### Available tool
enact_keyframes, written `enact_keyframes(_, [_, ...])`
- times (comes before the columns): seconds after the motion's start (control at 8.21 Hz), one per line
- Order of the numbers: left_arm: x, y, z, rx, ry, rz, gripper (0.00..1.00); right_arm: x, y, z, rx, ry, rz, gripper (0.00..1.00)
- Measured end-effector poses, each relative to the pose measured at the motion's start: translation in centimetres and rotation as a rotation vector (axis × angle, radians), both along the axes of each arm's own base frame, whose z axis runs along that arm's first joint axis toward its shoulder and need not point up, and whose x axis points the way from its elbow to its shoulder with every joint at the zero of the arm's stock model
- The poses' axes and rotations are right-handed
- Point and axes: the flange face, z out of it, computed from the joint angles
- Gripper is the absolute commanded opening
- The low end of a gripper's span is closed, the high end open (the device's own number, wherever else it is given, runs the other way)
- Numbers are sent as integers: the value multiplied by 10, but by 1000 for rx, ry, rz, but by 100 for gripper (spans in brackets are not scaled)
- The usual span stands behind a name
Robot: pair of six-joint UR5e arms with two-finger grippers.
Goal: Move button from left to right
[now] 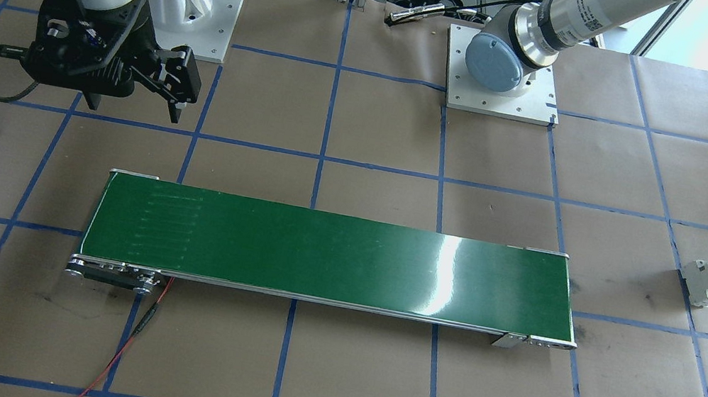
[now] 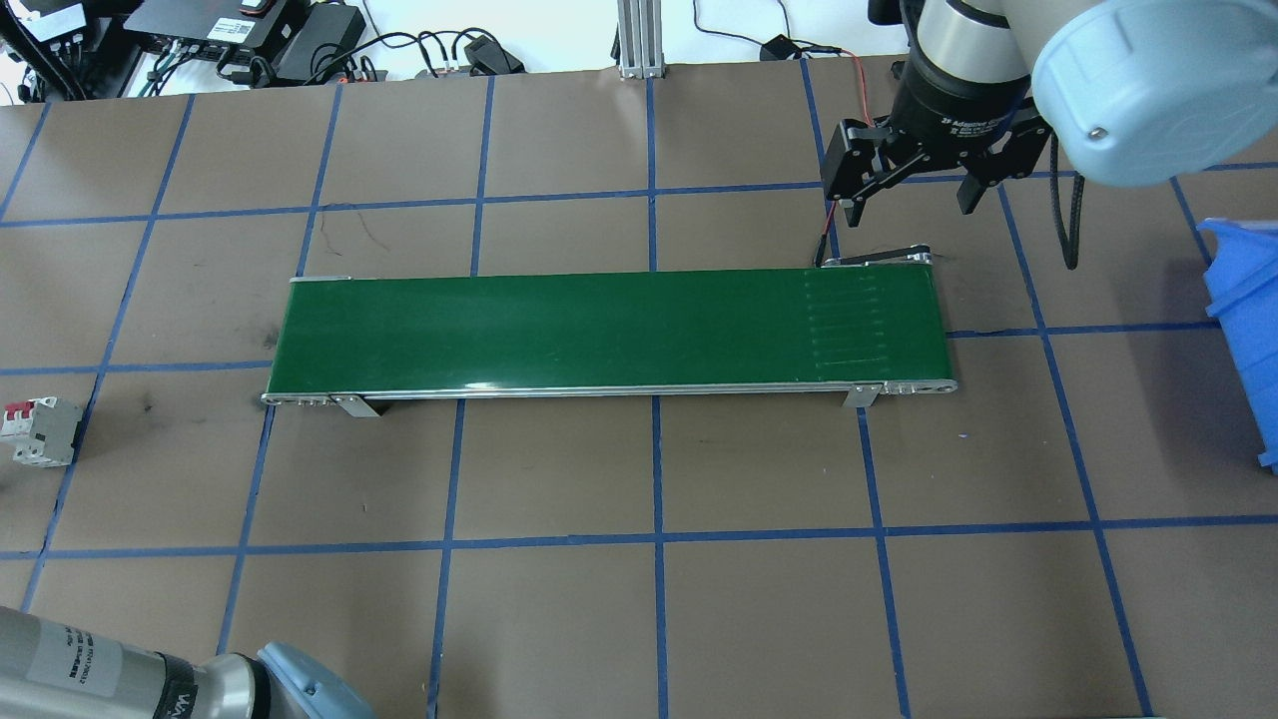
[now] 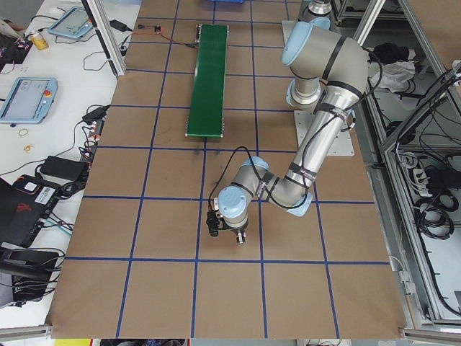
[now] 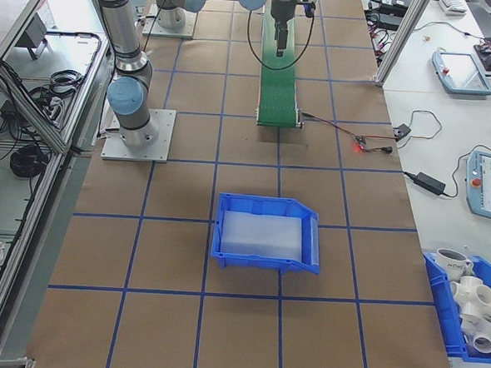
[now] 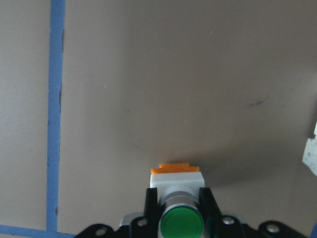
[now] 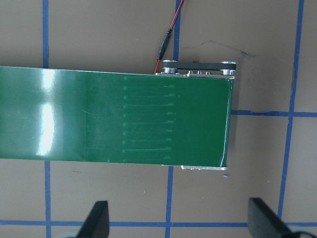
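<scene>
Left wrist cam: left hand (image 5: 181, 210) clamps button (image 5: 181, 222); overhead: right hand (image 2: 911, 200) wide.

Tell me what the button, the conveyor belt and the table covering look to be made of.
Button: glossy translucent green cap, probably plastic, in a shiny metal-looking ring; matte white body and orange end look like moulded plastic.
Conveyor belt: smooth green sheet, likely PVC or rubber, judging by its bright window glare; its side rails look like bare aluminium.
Table covering: matte brown, paper-like sheet, scuffed, gridded with blue tape.

One button (image 5: 181, 222), one breaker (image 2: 40, 430), one conveyor (image 2: 609, 330), two bins (image 4: 266, 234).
</scene>
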Motion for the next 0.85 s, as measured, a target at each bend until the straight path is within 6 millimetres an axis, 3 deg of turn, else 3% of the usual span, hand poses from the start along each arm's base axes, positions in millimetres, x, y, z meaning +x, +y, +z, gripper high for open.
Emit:
enact_keyframes(0.24, [-9,5,8,47,84,-7,0,0,0,0,0,0,0,100])
enact_keyframes(0.37, [-12,2,27,48,93,-11,0,0,0,0,0,0,0,100])
enact_keyframes(0.61, [-38,-10,84,7,111,-22,0,0,0,0,0,0,0,100])
enact_keyframes(0.73, [-67,-19,122,-14,105,-19,0,0,0,0,0,0,0,100])
enact_keyframes(0.85, [-109,-33,164,-41,68,-18,0,0,0,0,0,0,0,100])
